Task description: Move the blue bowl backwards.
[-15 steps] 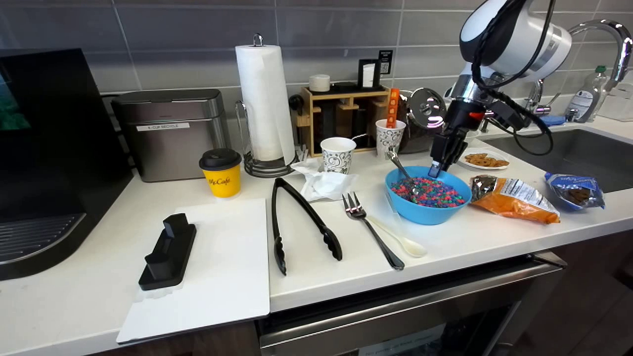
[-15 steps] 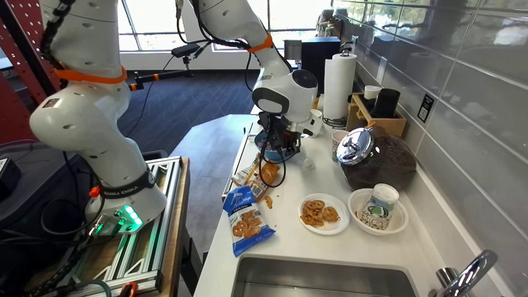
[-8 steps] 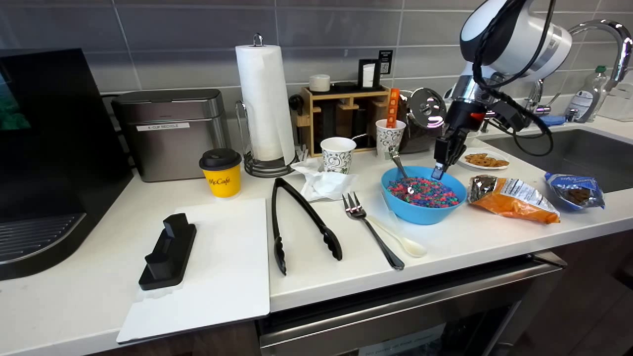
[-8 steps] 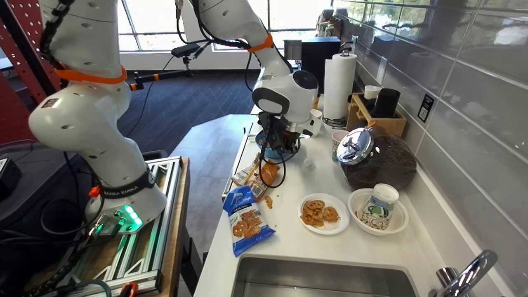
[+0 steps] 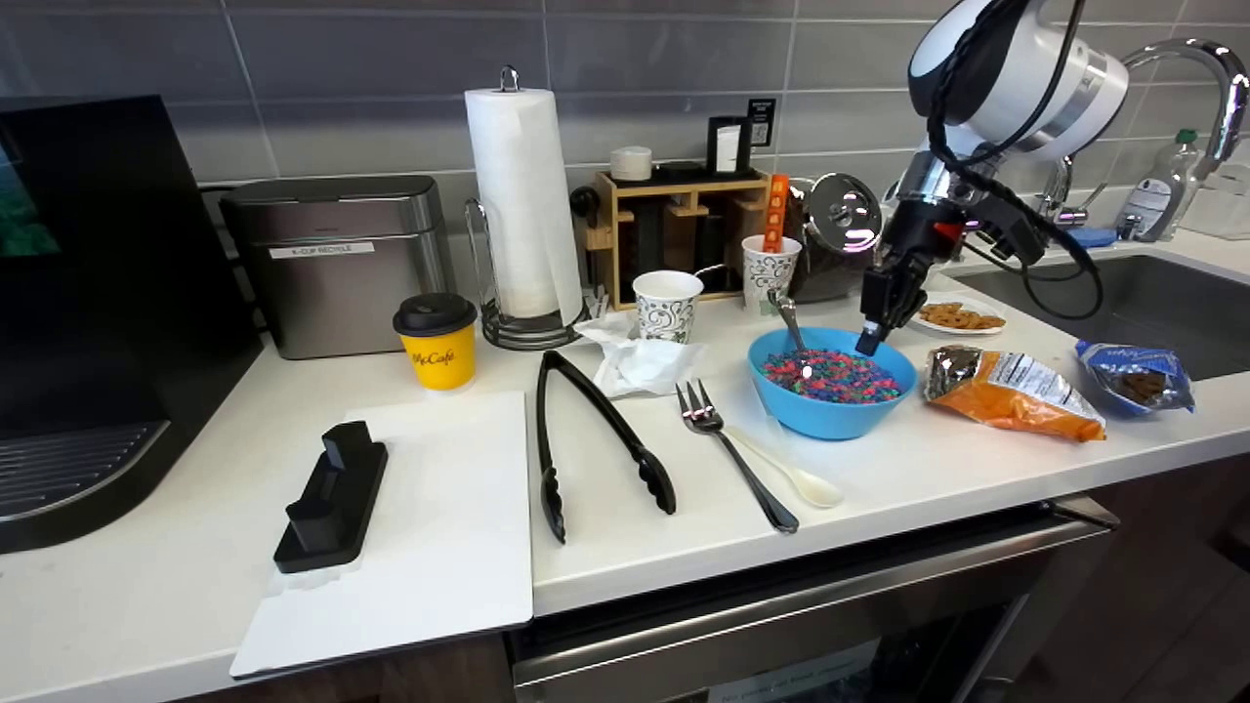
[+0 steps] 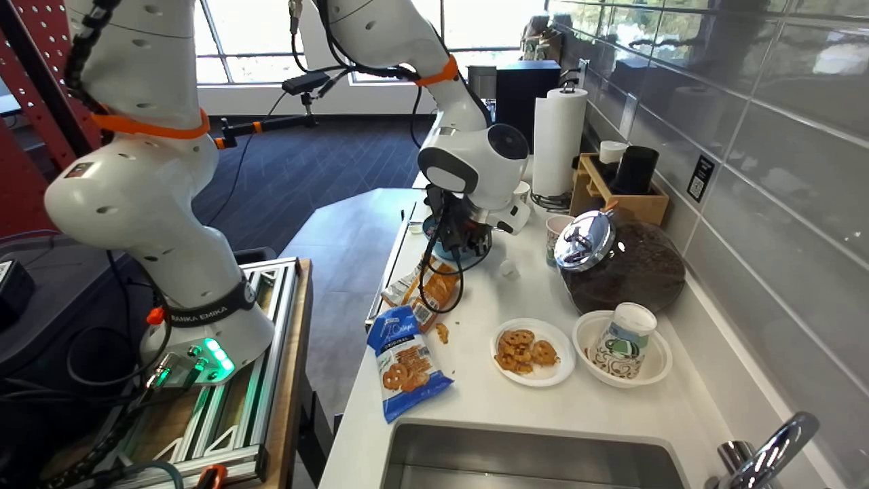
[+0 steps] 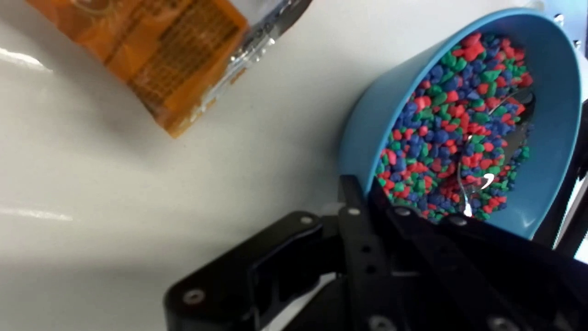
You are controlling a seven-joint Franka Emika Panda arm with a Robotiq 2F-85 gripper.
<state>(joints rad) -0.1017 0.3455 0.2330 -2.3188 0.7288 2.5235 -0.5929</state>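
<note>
The blue bowl (image 5: 820, 415) stands upright on the counter, filled with speckled red, blue and green bits, with a metal spoon (image 5: 789, 317) leaning in it. In an exterior view the bowl (image 6: 442, 252) is mostly hidden behind the gripper. My gripper (image 5: 868, 339) comes down at the bowl's back right rim. In the wrist view the bowl (image 7: 381, 108) fills the right side. There the two black fingertips (image 7: 364, 186) are shut on its rim, one finger outside the wall and one inside.
An orange snack bag (image 5: 1016, 395) lies right beside the bowl, with a blue packet (image 5: 1138, 376) beyond. A fork (image 5: 747, 474) and white spoon (image 5: 801, 483) lie front left. White paper cups (image 5: 668, 308) and a pretzel plate (image 6: 533, 373) stand behind.
In an exterior view the bowl has slid slightly left. The gripper's fingertips have shifted slightly right and closed on the rim.
</note>
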